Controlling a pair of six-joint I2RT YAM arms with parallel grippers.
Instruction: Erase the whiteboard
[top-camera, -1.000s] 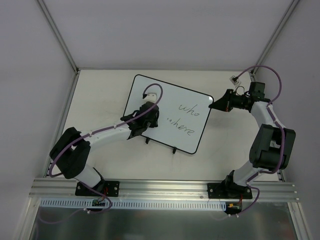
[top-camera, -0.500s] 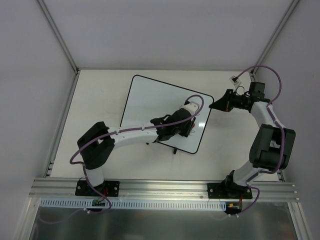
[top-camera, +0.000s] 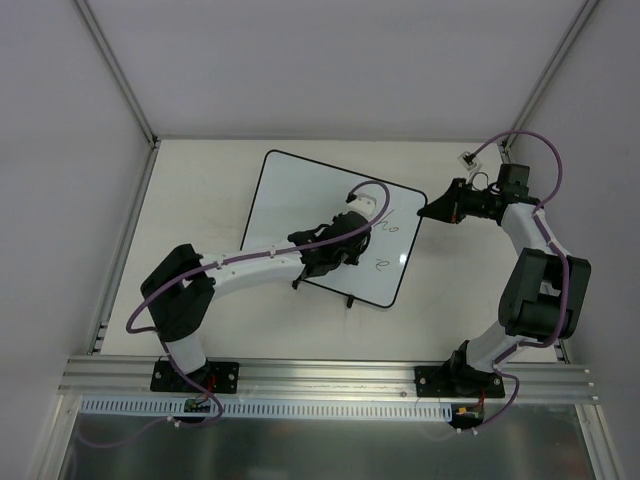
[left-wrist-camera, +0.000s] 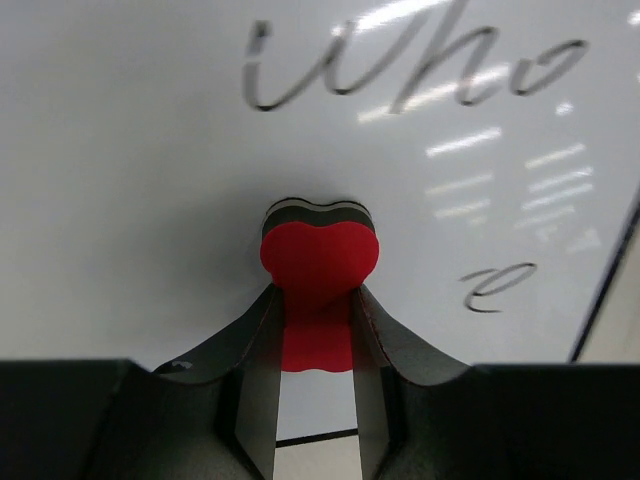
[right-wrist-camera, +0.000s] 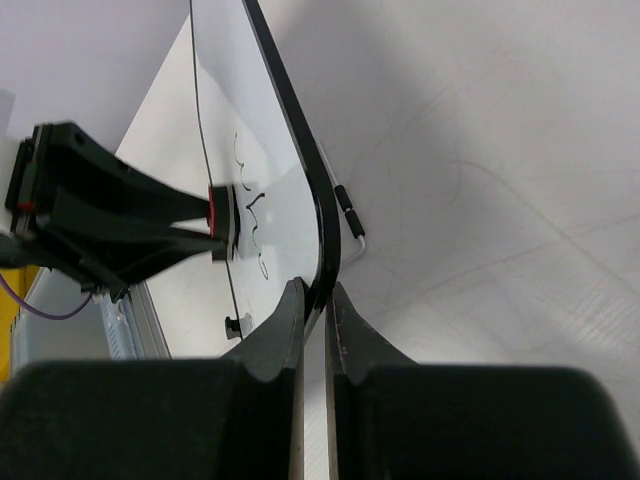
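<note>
Left hand (left-wrist-camera: 316, 292) clamps your red eraser (left-wrist-camera: 319, 255) against the whiteboard (left-wrist-camera: 120, 150); word "who" (left-wrist-camera: 400, 70) lies at 12 o'clock; right hand (right-wrist-camera: 318, 300) pinches its edge.

One whiteboard (top-camera: 300, 200), one red eraser (left-wrist-camera: 320, 255), two board feet (top-camera: 349, 300), two grippers: left gripper (left-wrist-camera: 316, 300), right gripper (right-wrist-camera: 316, 290).

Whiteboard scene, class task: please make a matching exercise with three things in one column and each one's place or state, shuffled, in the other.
1. red bone-shaped foam eraser
2. right gripper
3. black handwritten word "who"

A. shut on the edge of the large white black-framed whiteboard
B. on the board, past the eraser's tip
C. clamped in the left gripper

Pairs: 1-C, 2-A, 3-B
</note>
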